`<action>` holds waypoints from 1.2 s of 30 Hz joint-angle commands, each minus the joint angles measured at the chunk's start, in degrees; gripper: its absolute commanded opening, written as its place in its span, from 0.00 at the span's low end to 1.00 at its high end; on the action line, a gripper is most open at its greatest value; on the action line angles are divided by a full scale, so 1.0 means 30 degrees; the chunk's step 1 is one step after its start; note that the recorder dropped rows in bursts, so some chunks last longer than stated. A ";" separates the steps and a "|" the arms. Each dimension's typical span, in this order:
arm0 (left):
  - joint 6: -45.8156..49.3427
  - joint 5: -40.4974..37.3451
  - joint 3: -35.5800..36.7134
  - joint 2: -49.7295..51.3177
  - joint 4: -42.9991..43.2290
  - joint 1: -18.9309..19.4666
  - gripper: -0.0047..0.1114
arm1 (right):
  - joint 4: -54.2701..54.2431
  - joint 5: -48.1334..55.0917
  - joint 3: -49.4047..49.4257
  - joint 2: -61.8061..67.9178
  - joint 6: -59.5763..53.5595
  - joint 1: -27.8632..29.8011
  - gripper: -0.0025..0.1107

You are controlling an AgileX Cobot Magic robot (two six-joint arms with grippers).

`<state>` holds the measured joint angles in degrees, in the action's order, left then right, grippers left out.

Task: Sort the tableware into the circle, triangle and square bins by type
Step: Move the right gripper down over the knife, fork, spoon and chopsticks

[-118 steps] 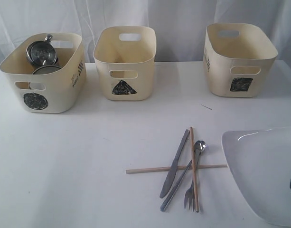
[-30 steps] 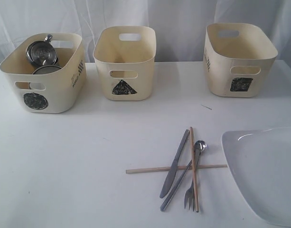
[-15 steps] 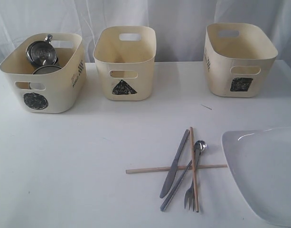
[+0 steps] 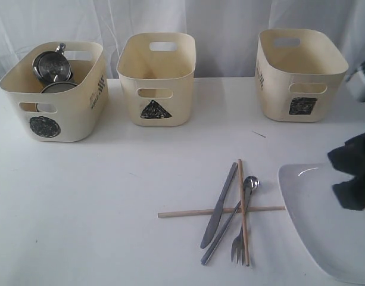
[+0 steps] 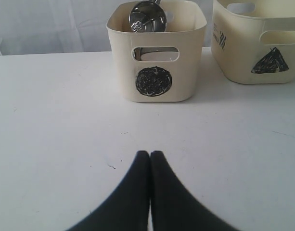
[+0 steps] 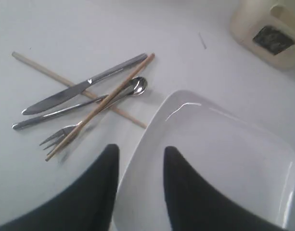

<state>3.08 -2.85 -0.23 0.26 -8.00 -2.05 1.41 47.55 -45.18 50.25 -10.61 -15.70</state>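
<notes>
roughly a third done, by my reckoning: the round-marked tub [image 4: 69,113] holds a steel mug [image 4: 51,64] with another steel rim [image 4: 56,87] just under it, while nothing shows inside the triangle tub [image 4: 170,113] or above the edge of the square tub [image 4: 277,89], and no bowl is in sight. left to sort are the knife [image 4: 218,205], spoon [image 4: 250,183], fork [image 4: 237,247] and two chopsticks [image 4: 242,202], lying crossed in a heap on the table [image 4: 111,208], and the big white plate [image 4: 325,220] just beside them. the right claw [image 6: 140,156] is spread and empty, astride the plate's edge; whether it touches i cannot tell. the plate looks next, likely for the square tub. the left claw [image 5: 150,156] is pressed together, holding nothing, high over bare table facing the round-marked tub
</notes>
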 commanded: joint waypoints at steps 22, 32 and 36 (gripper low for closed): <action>-0.0097 -0.0042 0.0075 -0.0088 -0.0182 0.0062 0.04 | -0.2677 -0.4783 -0.3939 1.2902 1.1788 -0.1812 0.51; -0.0097 -0.0042 0.0075 -0.0088 -0.0182 0.0062 0.04 | -0.3167 -0.5296 -0.5232 1.6044 1.4550 -0.2159 0.51; -0.0097 -0.0042 0.0075 -0.0088 -0.0182 0.0062 0.04 | -0.3167 -0.5702 -0.5232 1.6815 1.5089 -0.2194 0.51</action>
<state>3.08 -2.85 -0.23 0.26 -8.00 -2.05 -8.04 31.65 -60.40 99.48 33.20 -22.01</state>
